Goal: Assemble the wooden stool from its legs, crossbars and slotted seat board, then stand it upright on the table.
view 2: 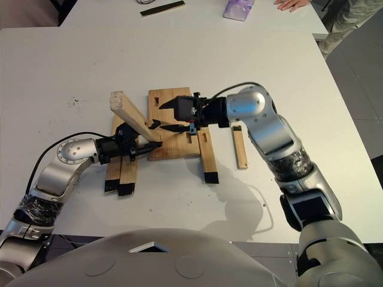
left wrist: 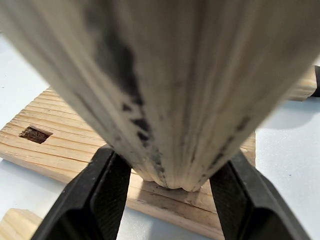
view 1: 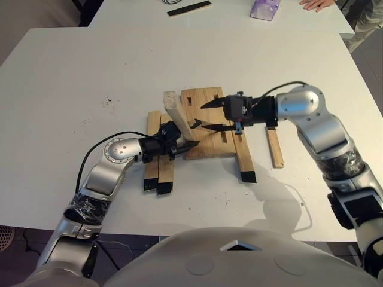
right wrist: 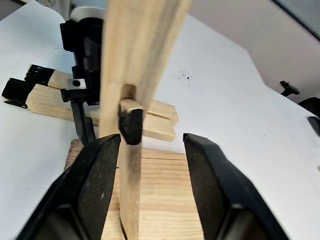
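Left tool (view 1: 187, 143) pinches a tilted leg (view 1: 181, 116), its end on the seat board (view 1: 210, 146) at the middle of the bench (view 1: 90, 72); right tool (view 1: 210, 115) spread just beside it.

Honey-coloured seat board (view 1: 209, 143), straight-grained with dark slots; the table (view 1: 90, 72) white; the raised leg (view 1: 179, 113) paler wood, smudged grey-black; the flat-lying legs (view 1: 242, 158) tipped in black; left gripper (view 1: 184, 140) and right gripper (view 1: 203, 115) black, on silver arms (view 1: 302, 104).
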{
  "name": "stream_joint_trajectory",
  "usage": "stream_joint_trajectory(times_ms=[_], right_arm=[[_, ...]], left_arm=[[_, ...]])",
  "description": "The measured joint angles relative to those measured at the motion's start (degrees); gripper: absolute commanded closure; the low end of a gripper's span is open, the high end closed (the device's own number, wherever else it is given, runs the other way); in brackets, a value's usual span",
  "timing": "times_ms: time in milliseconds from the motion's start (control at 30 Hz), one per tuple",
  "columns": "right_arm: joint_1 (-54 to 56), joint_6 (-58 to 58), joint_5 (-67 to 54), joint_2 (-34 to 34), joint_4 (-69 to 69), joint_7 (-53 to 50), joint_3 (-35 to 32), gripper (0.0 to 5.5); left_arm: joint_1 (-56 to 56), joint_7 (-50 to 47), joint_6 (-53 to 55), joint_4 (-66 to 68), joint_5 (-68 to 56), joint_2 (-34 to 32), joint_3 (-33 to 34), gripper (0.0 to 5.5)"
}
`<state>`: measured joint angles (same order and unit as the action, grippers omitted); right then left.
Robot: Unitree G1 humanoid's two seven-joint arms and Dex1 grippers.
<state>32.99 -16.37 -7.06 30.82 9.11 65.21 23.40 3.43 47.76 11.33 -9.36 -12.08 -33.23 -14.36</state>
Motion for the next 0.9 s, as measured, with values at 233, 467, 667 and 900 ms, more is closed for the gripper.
stream_joint_trajectory(times_ms=[233,467,667,900], right_arm=[[4.8,-4.2,-1.8,-1.1,-4.1,9.6,4.9,3.19],[8.7,-2.0,1.0,-5.0,-10.7,10.3,7.6,3.78],[10.3,2.4,4.5,-6.3,-14.1,9.1,7.9,4.70],[10.1,1.9,2.9,-5.9,-10.7,10.3,6.6,5.08]], left_arm=[[-0.1,0.0,0.0,0.0,1.3,0.4,-0.3,3.08],[-0.4,-0.1,0.0,0.1,2.5,1.0,-0.9,3.06],[-0.7,-0.2,-0.1,0.1,2.9,1.3,-0.9,3.06],[-1.8,-0.2,-0.1,0.0,3.3,1.3,-0.9,3.06]])
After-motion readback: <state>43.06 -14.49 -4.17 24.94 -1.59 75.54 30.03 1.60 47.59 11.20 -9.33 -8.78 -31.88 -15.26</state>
